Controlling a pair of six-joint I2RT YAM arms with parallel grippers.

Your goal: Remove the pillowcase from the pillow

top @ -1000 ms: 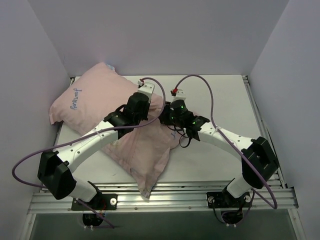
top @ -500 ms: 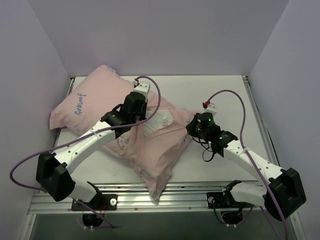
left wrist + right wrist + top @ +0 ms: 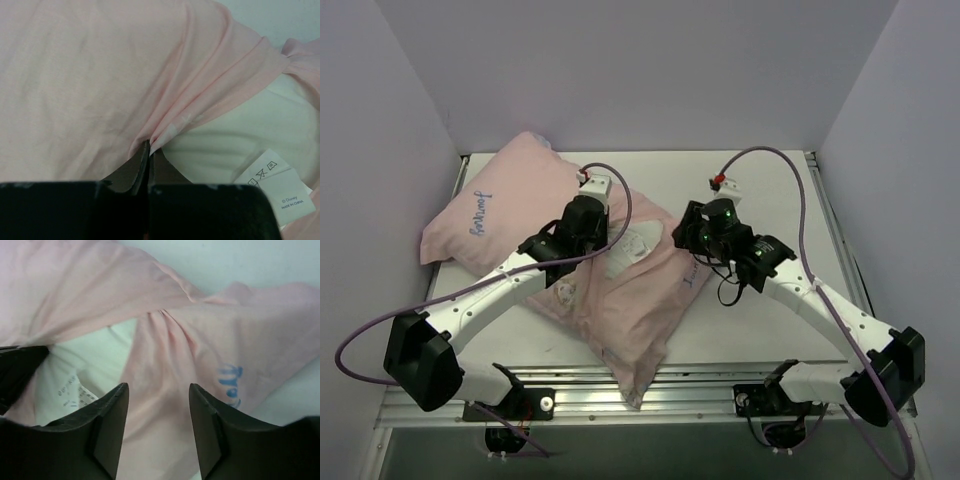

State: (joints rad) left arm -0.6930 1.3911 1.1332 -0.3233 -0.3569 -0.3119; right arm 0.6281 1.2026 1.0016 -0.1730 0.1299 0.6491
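On the left and middle part of the bench [image 3: 770,180], the pillowcase [image 3: 510,215] lies with its pale pink side up, one corner reaching the near edge. It holds the pillow [image 3: 638,243], which fills it plumply toward the far-left corner. The white pillow shows only at the opening of the cover, near the middle of the bench. A small white tag [image 3: 272,180] with care symbols lies at this opening. Blue script [image 3: 478,208] is printed on the pink cloth near the far-left end.

The left end effector [image 3: 149,149] is clamped on a fold of the pillowcase just beside the opening; folds run away from its closed fingers. The right end effector [image 3: 157,390] hangs over the other side of the opening, with its fingers apart and nothing between them.

The bench is white. A metal rail [image 3: 670,385] runs along its near edge. Plain pale walls [image 3: 620,70] close the space on three sides. A purple cable [image 3: 770,160] loops above each arm.
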